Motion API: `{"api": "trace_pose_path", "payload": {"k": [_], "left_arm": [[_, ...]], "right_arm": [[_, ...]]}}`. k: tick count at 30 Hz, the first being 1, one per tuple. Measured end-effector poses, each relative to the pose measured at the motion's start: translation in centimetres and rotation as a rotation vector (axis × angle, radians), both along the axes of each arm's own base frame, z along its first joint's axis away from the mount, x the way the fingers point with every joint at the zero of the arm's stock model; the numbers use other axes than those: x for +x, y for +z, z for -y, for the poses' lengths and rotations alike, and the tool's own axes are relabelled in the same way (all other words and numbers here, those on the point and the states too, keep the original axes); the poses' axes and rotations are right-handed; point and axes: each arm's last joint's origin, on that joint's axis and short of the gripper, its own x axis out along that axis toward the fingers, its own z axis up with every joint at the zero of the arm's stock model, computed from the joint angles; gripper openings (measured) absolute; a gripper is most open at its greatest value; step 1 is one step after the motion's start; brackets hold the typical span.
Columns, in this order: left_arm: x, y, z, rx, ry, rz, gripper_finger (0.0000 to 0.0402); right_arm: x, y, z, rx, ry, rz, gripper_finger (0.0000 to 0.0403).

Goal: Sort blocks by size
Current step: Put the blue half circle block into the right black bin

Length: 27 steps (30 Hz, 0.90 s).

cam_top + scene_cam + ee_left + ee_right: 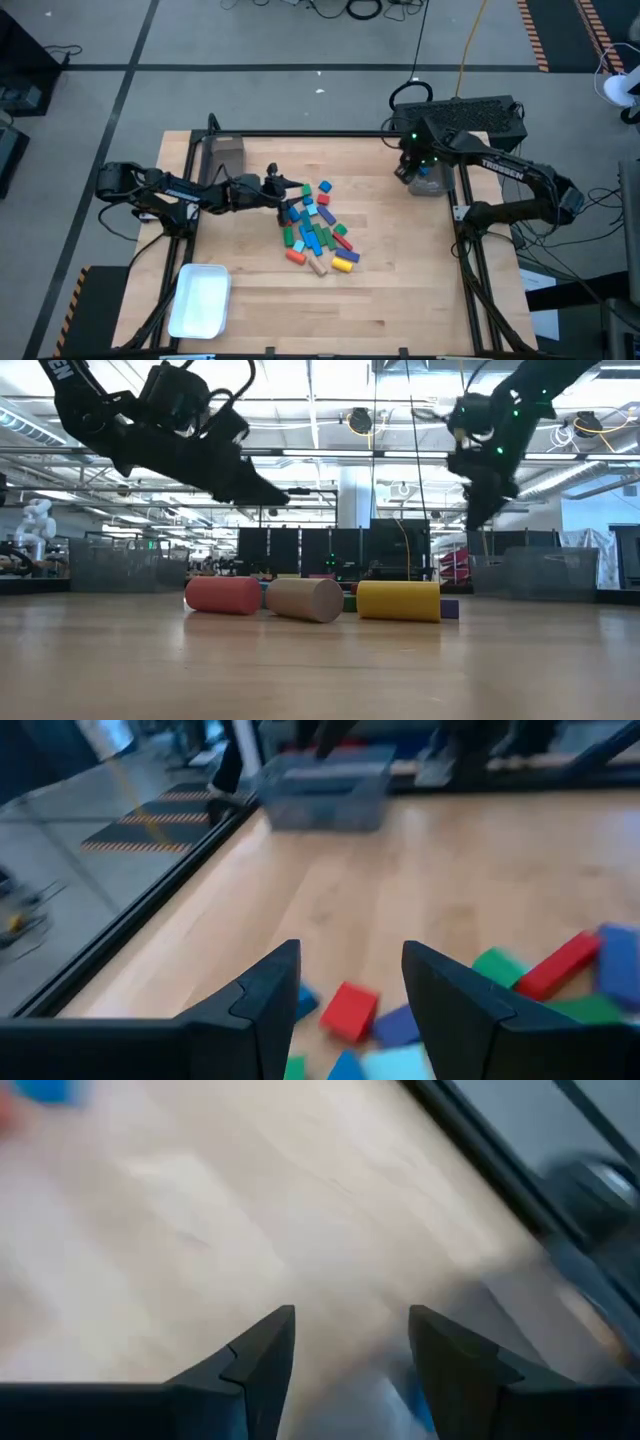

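near the middle of the wooden counter (400, 290) the blocks (318, 228) were seen gathered in one loose heap, touching or overlapping one another. small cubes, longer bars and short cylinders were made out among them, in red, blue, green, light blue, yellow, orange and tan. along the heap's near edge three cylinders were laid on their sides: a red cylinder (222, 595), a tan cylinder (304, 600) and a yellow cylinder (398, 601), the tan one between the other two. a red cube (349, 1010) was shown tilted among blue and green pieces in the left wrist view.

the left tool (288, 184) was held above the far left edge of the heap, off the counter, its fingers (262, 1003) spread moderately apart with nothing between them. the right tool (412, 168) was held at the far right corner, well apart from the heap, over a clear bin (432, 180) in which something blue lay; its fingers (258, 1360) were likewise parted and empty. a white tray (200, 300) was set at the near left corner, and a grey bin (222, 155) at the far left.
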Motion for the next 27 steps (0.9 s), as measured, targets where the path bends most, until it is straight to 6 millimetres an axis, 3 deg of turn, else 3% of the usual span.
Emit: {"api": "trace_pose_path", "payload": {"k": [7, 14, 21, 27], "left_arm": [[0.5, -0.2, 0.0, 0.001, -0.042, 0.043, 0.0180], [1.2, -2.2, -0.5, -0.002, -0.026, 0.012, 0.0180], [1.0, -3.3, -1.2, -0.016, -0.003, -0.058, 0.0180], [0.9, -3.3, -1.5, -0.022, 0.011, -0.063, 0.0180]], "right_arm": [[4.5, 0.3, -2.4, 0.000, 0.237, 0.216, 0.0185], [9.7, -2.2, -4.6, -0.040, 0.397, 0.281, 0.0185], [12.5, -4.3, -5.3, -0.057, 0.439, 0.330, 0.0185], [14.3, -6.5, -4.4, -0.099, 0.363, 0.369, 0.0185]]}}
